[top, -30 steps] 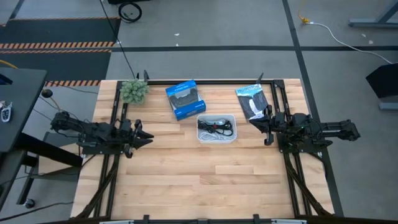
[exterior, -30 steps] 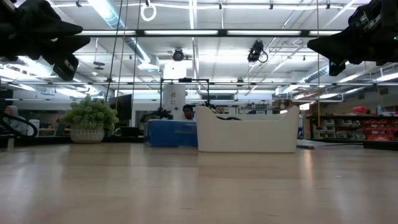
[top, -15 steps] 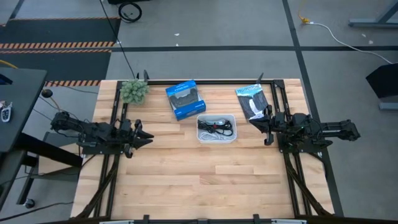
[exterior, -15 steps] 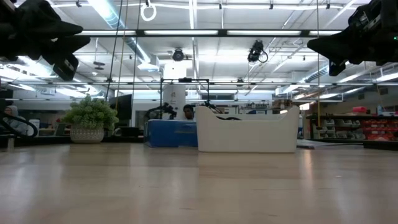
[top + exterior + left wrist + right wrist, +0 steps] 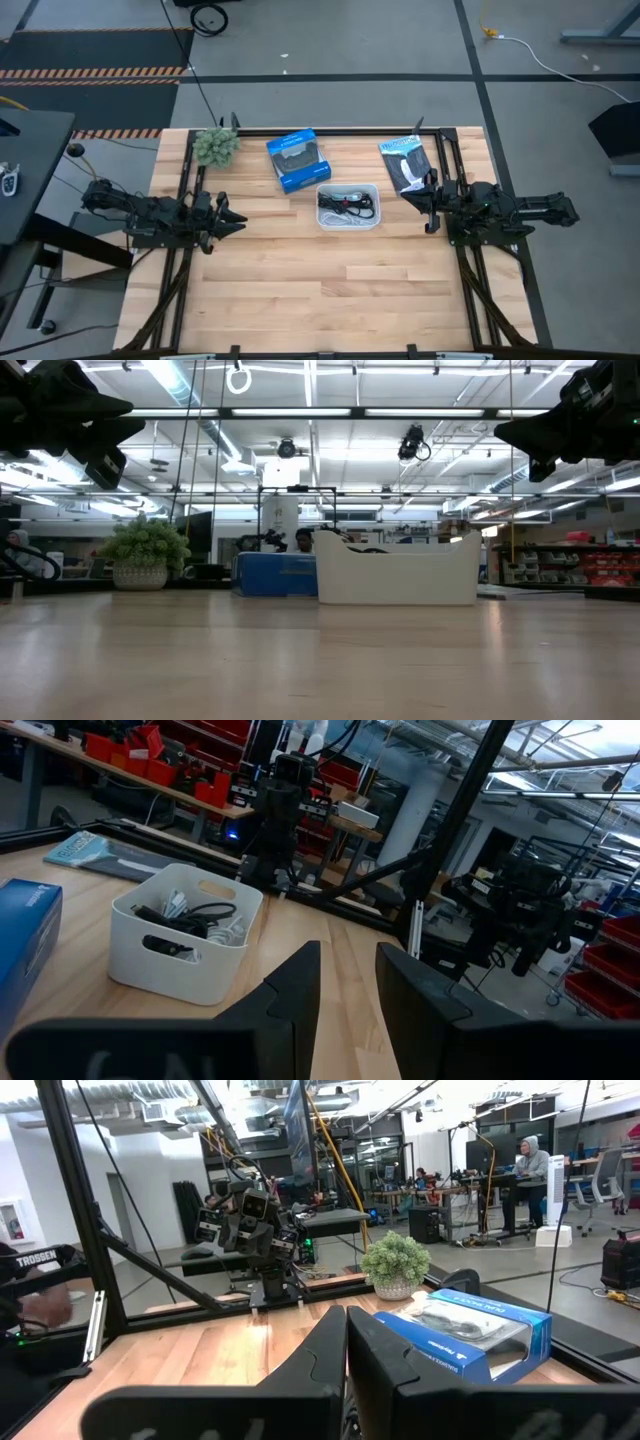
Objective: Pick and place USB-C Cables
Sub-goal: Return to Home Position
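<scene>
The USB-C cables [image 5: 347,206] lie bundled in a small white bin [image 5: 377,190] at the table's far middle. A black bundle with a red band and a white bundle show there. They also show in the left wrist view [image 5: 190,918]. My left gripper [image 5: 232,217] hovers over the table's left side, pointing toward the bin, fingers apart and empty [image 5: 347,982]. My right gripper [image 5: 428,207] hovers to the right of the bin, pointing toward it, fingers together and empty [image 5: 346,1342]. Both hang well above the table in the low view.
A blue box [image 5: 297,159] lies just beyond the bin's far left. A black-and-white packet [image 5: 406,163] lies at the far right, close to my right gripper. A small potted plant [image 5: 215,146] stands at the far left corner. Bare wood spans the near half of the table [image 5: 330,290].
</scene>
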